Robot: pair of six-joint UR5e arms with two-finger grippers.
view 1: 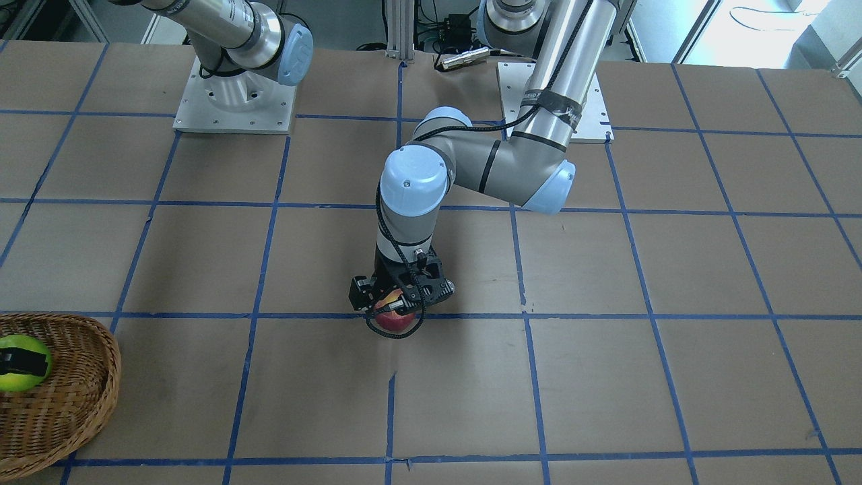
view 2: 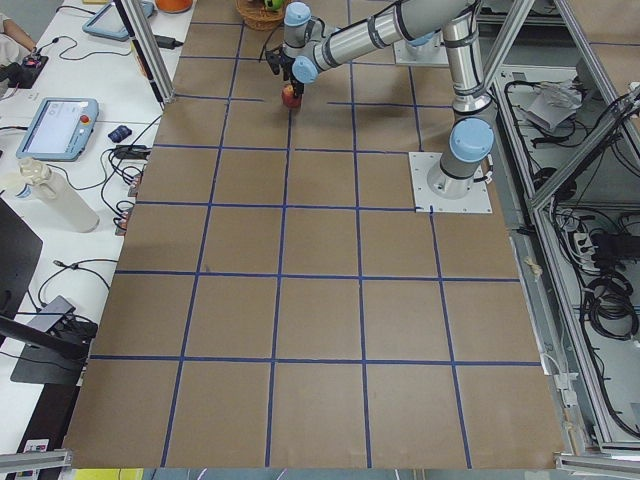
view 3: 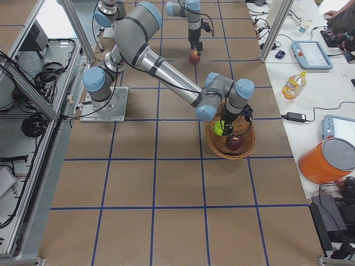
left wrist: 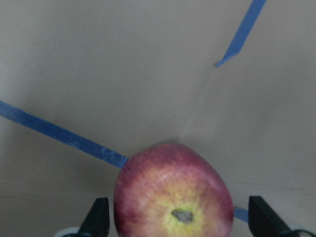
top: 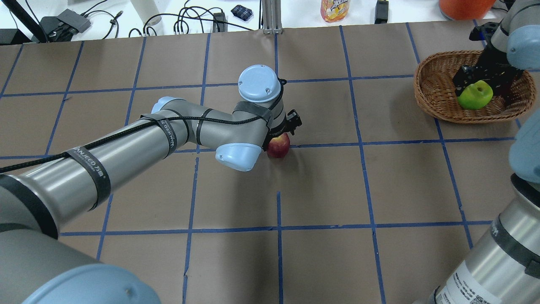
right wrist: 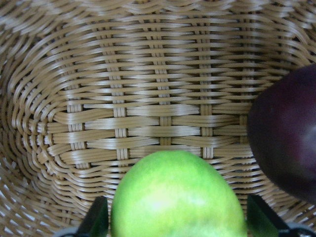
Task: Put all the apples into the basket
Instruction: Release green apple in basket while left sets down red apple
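Observation:
The red apple with a yellow blush (top: 279,145) sits on the table near the middle; it also shows in the left wrist view (left wrist: 173,197). My left gripper (view 1: 399,306) is open and straddles it, with a gap at each finger. The wicker basket (top: 426,101) stands at the far right. In it lie the yellow-green apple (top: 475,95) and the dark maroon apple (right wrist: 286,133). My right gripper (top: 479,82) is down in the basket, open, with its fingers close on either side of the green apple (right wrist: 177,197).
The table is brown paper with a blue tape grid. Beyond its far edge are cables, a juice bottle (top: 335,8) and an orange container (top: 464,5). The basket (view 1: 81,404) sits near the table's far edge.

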